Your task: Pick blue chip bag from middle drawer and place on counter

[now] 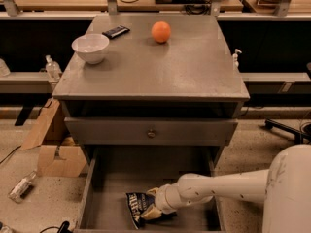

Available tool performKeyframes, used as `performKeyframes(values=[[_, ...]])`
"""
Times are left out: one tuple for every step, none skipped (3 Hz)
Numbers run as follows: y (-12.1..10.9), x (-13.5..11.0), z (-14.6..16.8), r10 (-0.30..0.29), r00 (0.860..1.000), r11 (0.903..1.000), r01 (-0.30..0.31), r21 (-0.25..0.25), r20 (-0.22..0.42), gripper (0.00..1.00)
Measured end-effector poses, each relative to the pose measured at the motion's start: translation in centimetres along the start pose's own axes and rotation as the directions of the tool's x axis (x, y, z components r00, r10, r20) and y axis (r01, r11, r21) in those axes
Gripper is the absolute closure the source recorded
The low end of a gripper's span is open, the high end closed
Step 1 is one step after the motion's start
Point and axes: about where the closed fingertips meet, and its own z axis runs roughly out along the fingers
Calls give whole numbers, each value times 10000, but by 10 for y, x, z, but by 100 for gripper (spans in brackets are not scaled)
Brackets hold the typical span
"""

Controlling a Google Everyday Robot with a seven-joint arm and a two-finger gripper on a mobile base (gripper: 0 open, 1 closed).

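Bag [136, 207] lies flat on the drawer [88, 194] floor, at the front. That is low in the camera view, directly at the gripper [148, 204].

Gripper reaches in from the right on a white arm [218, 188], low in the drawer. Fingers [152, 192] are spread, one past the bag's far edge and one at its near edge. No pinch visible yet.

Risks, judged from here:
- Foil is crinkled and slack. Closing on an edge alone could let it slide out on the lift.
- Bag lies flat, so the fingertips may scrape the floor or push the bag leftward rather than catch it.
- The closed drawer front above and behind the gripper overhangs the way up. Lifting straight up too far back could snag bag or arm on it.
- Counter [189, 72], well above and behind the gripper, already carries a bowl [90, 47], an orange [161, 32] and a black wrapper [116, 31] up to its left. The open right half looks the safer drop spot.

Relative position: bag's right part sits between the fingers, its bulk just left of the gripper, touching or nearly so.
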Motion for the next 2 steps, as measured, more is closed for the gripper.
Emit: performKeyframes(values=[[0,-1,-1,0,10000,10000,0,0,0,89],[0,-4,-5,0,10000,10000,0,0,0,100]])
